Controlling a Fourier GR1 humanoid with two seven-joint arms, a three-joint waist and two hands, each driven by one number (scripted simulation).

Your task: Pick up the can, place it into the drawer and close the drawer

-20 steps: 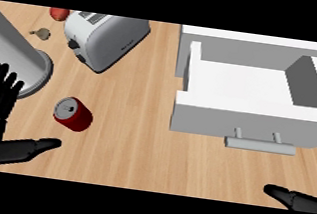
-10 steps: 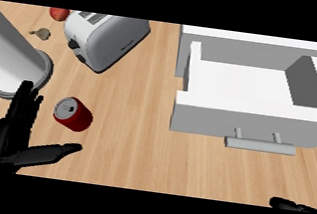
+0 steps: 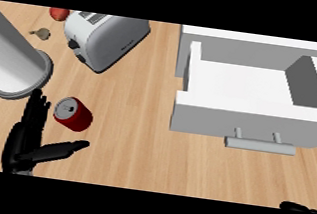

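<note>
A red can [image 3: 72,113] with a grey lid stands upright on the wooden counter, left of centre. My left hand [image 3: 29,137] is open just below and left of it, fingers stretched up along the can's left side and thumb pointing right beneath it, not touching. The white drawer [image 3: 253,119] stands pulled open at the right with nothing inside, its handle [image 3: 259,145] facing me. Only a dark sliver of my right hand [image 3: 308,209] shows at the bottom right edge.
A silver toaster [image 3: 103,39] stands at the top left. A large grey cylinder [image 3: 7,61] lies at the left, close above my left hand. A small red object [image 3: 58,13] and a small brown object [image 3: 43,33] sit beside the toaster.
My left hand has moved right and down toward the can, its fingers now beside it. My right hand has sunk toward the bottom edge, almost out of view.
</note>
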